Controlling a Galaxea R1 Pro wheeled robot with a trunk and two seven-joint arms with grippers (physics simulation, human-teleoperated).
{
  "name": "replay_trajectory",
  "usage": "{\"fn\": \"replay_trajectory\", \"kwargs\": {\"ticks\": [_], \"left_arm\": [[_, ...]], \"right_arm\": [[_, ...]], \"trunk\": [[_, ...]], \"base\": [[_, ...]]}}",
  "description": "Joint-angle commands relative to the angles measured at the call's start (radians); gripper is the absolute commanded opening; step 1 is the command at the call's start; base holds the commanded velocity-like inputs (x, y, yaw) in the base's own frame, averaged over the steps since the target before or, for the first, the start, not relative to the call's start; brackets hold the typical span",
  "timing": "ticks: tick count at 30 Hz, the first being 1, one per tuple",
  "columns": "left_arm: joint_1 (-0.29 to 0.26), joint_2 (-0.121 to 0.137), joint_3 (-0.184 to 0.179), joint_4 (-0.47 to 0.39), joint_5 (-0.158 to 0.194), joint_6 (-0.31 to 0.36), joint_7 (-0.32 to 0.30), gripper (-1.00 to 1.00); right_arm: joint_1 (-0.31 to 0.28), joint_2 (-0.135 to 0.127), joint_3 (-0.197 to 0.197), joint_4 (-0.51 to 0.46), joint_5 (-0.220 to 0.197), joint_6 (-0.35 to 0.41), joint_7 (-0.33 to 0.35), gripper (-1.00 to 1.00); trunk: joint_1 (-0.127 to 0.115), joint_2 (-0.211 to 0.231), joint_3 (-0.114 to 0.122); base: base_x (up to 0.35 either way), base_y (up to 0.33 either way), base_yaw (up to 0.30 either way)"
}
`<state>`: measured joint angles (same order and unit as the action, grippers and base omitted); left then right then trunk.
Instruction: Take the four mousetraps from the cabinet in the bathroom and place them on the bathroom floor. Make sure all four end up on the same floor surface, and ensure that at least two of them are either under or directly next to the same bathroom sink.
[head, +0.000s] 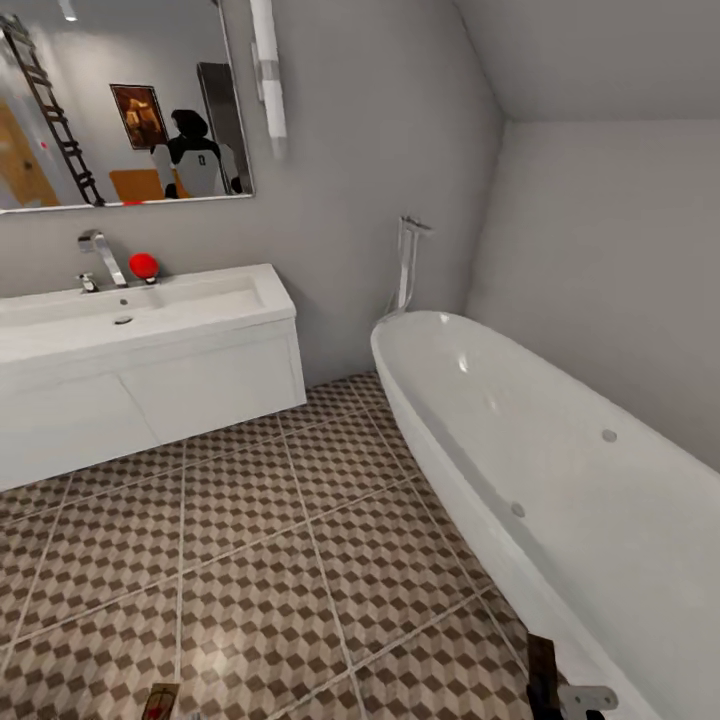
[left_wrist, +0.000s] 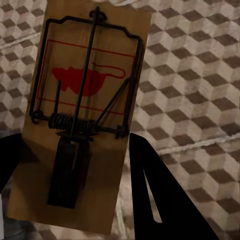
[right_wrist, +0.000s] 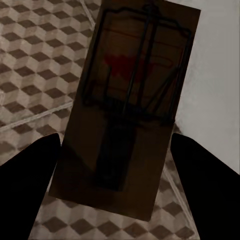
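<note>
left end effector (left_wrist: 75, 165): clamped on a mousetrap (left_wrist: 85, 110), carried over the bathroom floor (left_wrist: 195, 100)
right end effector (right_wrist: 115, 170): gripping a second mousetrap (right_wrist: 125, 105) near the bathtub (head: 560, 470)
sink (head: 130, 310): ahead, nothing placed by it yet
progress: two in hand, none down, I'd say

A shadowed mousetrap (right_wrist: 132, 107) sits between the two dark fingers (right_wrist: 30, 185) of the right tool (right_wrist: 117, 180), held above the bathroom floor (right_wrist: 35, 75). A faint red mark and dark wire parts show on its brown face. Beyond its far side lies a smooth white surface (right_wrist: 215, 75).
</note>
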<state>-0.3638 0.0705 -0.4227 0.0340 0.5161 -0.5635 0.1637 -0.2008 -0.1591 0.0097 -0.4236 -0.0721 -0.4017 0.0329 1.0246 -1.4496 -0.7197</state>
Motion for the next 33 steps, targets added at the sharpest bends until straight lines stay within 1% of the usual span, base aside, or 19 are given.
{"fn": "replay_trajectory", "kwargs": {"ticks": [1, 7, 11, 23, 33], "left_arm": [[-0.001, -0.001, -0.008, 0.003, -0.002, -0.003, 0.008, -1.0], [-0.001, -0.001, -0.008, 0.003, -0.002, -0.003, 0.008, -1.0], [-0.001, -0.004, -0.008, 0.004, -0.002, -0.003, 0.008, -1.0], [-0.001, -0.011, -0.008, 0.004, -0.002, -0.003, 0.008, -1.0], [-0.001, -0.011, -0.007, 0.004, -0.002, -0.003, 0.008, -1.0]], "right_arm": [[0.0, 0.0, 0.001, 0.0, -0.008, -0.003, 0.004, -1.0], [0.0, 0.0, 0.001, 0.001, -0.008, -0.003, 0.004, -1.0], [0.0, 0.0, 0.001, 0.001, -0.008, -0.003, 0.004, -1.0], [0.0, 0.0, 0.001, 0.002, -0.008, -0.003, 0.004, -1.0], [0.0, 0.0, 0.001, 0.002, -0.008, -0.003, 0.004, -1.0]], "trunk": [[0.0, 0.0, -0.001], [0.0, 0.0, -0.003], [0.0, 0.0, -0.005], [0.0, 0.0, -0.009], [0.0, 0.0, -0.013]], "base": [[0.226, 0.172, 0.285], [0.212, 0.166, 0.285], [0.178, 0.057, 0.285], [0.164, -0.122, 0.285], [0.155, -0.023, 0.285]]}}
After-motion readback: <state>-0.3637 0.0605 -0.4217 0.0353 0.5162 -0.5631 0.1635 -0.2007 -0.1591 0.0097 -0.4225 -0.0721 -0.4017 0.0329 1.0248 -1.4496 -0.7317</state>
